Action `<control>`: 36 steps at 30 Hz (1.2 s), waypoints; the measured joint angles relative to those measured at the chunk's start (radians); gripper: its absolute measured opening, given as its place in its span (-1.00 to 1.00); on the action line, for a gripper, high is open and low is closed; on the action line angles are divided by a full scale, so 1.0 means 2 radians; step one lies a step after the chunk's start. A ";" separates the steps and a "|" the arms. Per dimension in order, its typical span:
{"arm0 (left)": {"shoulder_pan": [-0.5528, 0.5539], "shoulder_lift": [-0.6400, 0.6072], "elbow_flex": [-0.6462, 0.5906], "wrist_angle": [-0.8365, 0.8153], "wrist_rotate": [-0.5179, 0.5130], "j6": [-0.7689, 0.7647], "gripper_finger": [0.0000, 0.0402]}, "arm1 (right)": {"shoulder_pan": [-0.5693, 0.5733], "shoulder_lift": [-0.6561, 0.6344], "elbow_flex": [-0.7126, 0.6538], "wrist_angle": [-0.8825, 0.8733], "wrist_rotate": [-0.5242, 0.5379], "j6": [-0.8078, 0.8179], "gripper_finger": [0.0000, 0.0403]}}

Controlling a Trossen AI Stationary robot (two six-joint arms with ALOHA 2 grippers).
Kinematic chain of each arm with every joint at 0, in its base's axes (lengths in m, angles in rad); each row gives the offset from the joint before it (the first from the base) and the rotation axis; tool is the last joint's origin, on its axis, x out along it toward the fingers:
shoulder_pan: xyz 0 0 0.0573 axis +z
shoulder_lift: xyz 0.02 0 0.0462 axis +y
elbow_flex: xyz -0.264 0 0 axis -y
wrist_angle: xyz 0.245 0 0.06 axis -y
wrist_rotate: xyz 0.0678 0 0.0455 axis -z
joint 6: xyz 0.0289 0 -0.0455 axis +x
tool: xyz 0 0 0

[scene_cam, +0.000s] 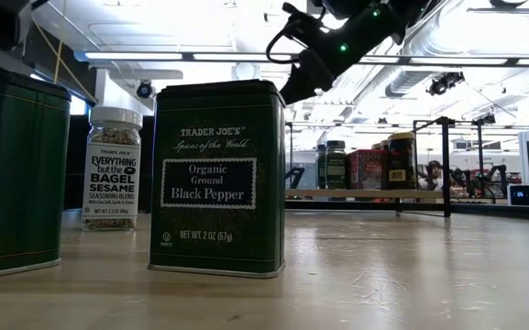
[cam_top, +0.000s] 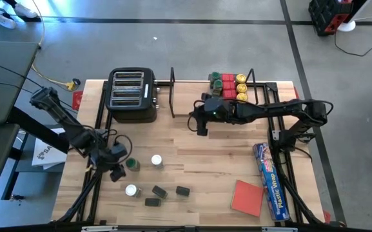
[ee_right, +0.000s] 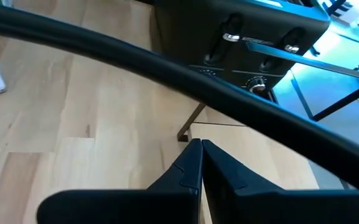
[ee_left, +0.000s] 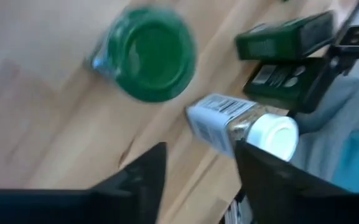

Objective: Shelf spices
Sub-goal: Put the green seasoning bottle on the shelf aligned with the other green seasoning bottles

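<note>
The shelf [cam_top: 173, 96], a black wire rack, stands at the table's far side with several red, yellow and green-topped spices [cam_top: 229, 84] on its right part. More spices stand near the front left: a green-lidded jar [ee_left: 151, 53], a white-lidded jar [ee_left: 241, 124], another white-lidded jar [cam_top: 156, 160] and dark tins [cam_top: 159, 191]. My left gripper [ee_left: 198, 177] hangs open above the table between the green-lidded and white-lidded jars, nothing between its fingers. My right gripper [cam_top: 202, 125] is shut and empty, raised above the table just in front of the shelf's left part.
A black toaster [cam_top: 133, 95] stands left of the shelf. A red square pad [cam_top: 247, 196] and a blue plastic-wrap box [cam_top: 269, 180] lie at the front right. The low view shows a black pepper tin [scene_cam: 216, 179] and a sesame jar [scene_cam: 113, 168] close by.
</note>
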 joint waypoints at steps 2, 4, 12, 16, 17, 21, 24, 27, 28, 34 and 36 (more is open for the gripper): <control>0.000 0.006 -0.007 0.005 0.005 -0.013 0.14 | 0.000 0.000 0.000 0.001 -0.001 0.000 -0.98; 0.000 0.016 -0.017 0.003 0.003 -0.011 0.30 | 0.000 0.000 0.000 0.001 -0.001 0.000 -0.98; 0.015 0.061 -0.031 0.006 -0.040 0.042 0.48 | 0.000 0.000 0.000 0.001 -0.001 0.002 -0.98; 0.025 0.083 -0.031 0.013 -0.063 0.087 0.49 | 0.000 0.000 0.000 0.001 -0.001 0.002 -0.98; 0.027 0.088 -0.031 0.016 -0.065 0.097 0.49 | 0.000 0.000 0.000 0.000 -0.001 0.002 -0.98; 0.033 0.099 -0.027 0.016 -0.079 0.127 0.49 | 0.000 0.000 0.000 0.000 -0.001 0.002 -0.98; 0.033 0.102 -0.015 0.015 -0.105 0.149 0.49 | 0.000 0.000 0.000 0.000 -0.001 0.002 -0.98; 0.033 0.103 -0.003 0.009 -0.123 0.163 0.47 | 0.000 0.000 0.000 0.000 -0.001 0.002 -0.98; 0.033 0.103 0.000 0.005 -0.126 0.167 0.46 | 0.000 0.000 0.000 0.000 -0.001 0.002 -0.98; 0.033 0.103 0.008 -0.023 -0.114 0.169 0.33 | 0.000 0.000 0.000 0.000 -0.001 0.002 -0.98; 0.033 0.103 0.014 -0.032 -0.114 0.169 0.25 | 0.000 0.000 0.000 0.000 -0.001 0.002 -0.98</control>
